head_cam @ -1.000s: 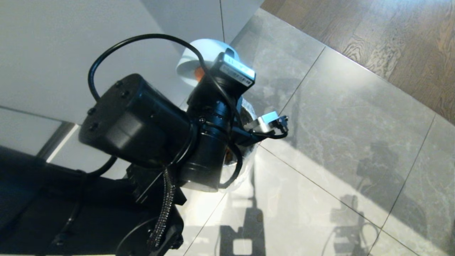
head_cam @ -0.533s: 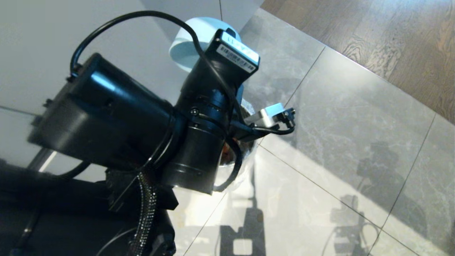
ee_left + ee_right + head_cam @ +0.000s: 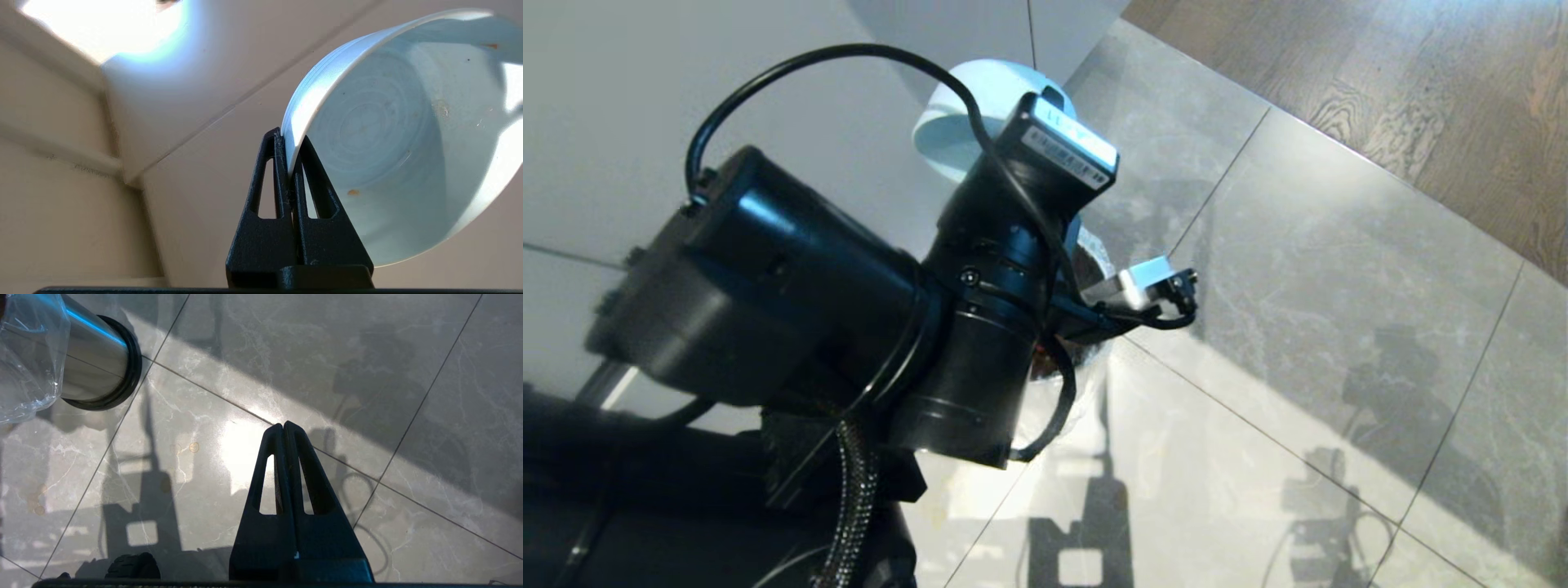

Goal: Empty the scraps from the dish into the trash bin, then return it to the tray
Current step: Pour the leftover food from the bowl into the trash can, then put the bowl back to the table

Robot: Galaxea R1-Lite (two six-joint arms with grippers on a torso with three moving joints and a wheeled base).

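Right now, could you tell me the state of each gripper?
Left gripper: shut on the dish rim.
Right gripper: shut, empty.

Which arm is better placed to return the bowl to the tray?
Left: its gripper is shut on the emptied bowl's rim. The right gripper hangs shut and empty over the floor.

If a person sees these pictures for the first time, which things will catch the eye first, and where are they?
The big black left arm fills the middle of the head view. Above it, the left gripper is shut on the rim of the pale blue-white bowl, tipped on its side and empty but for small specks. The steel trash bin with its clear plastic liner stands on the grey tiled floor; the shut right gripper hangs idle above the floor nearby.
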